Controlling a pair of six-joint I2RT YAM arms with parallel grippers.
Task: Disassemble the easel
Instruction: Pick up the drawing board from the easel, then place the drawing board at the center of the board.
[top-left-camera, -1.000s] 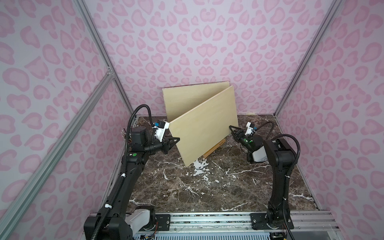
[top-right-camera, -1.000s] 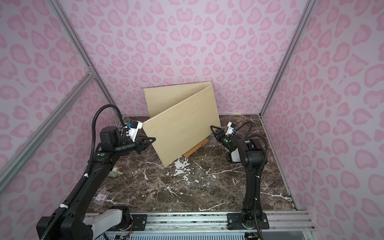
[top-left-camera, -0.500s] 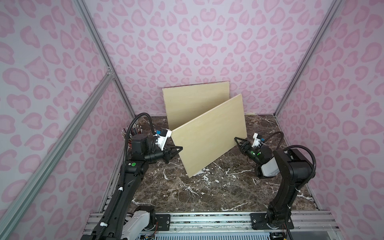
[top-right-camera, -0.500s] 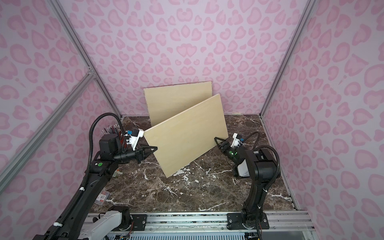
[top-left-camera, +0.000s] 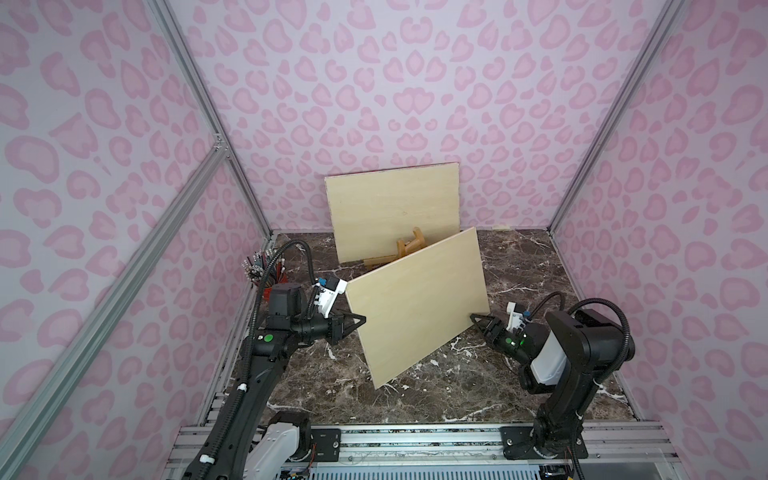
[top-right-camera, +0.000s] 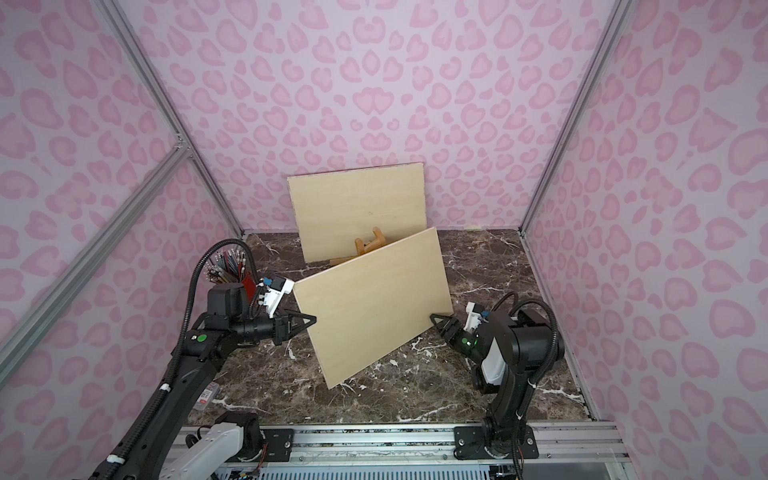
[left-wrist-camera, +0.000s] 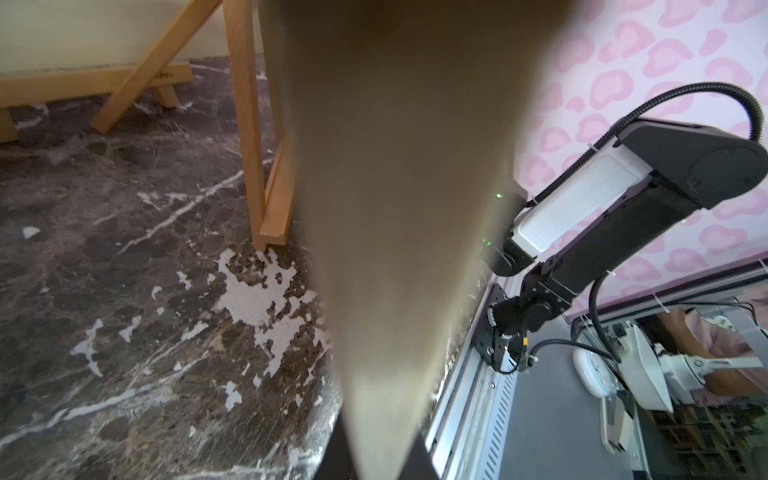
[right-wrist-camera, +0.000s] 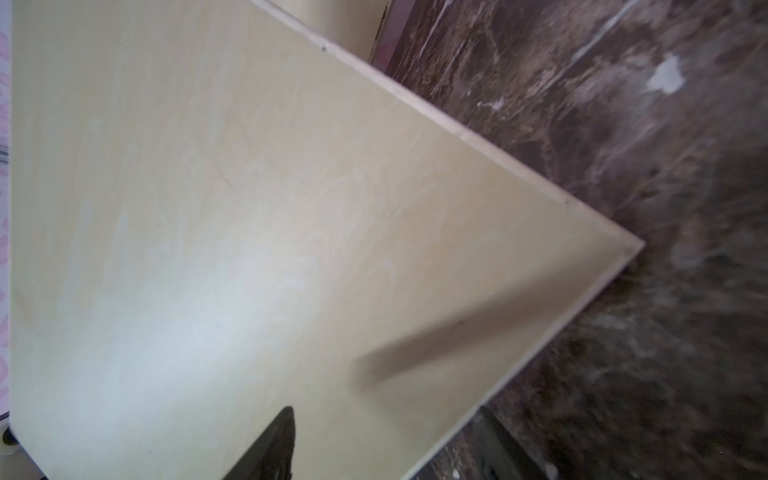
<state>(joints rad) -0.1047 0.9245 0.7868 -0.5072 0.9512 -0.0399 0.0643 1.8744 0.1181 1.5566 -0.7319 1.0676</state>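
Change: pale rectangular plywood board has come forward off the small wooden easel, now exposed behind it. My left gripper clamps its edge; my right gripper straddles the opposite corner, jaws apart.

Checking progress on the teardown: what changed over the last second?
The front board, left claw shut on its left edge and right claw at its right corner, was carried off the easel toward the camera, so the easel's top now shows. Grips and the back board stayed as they were.
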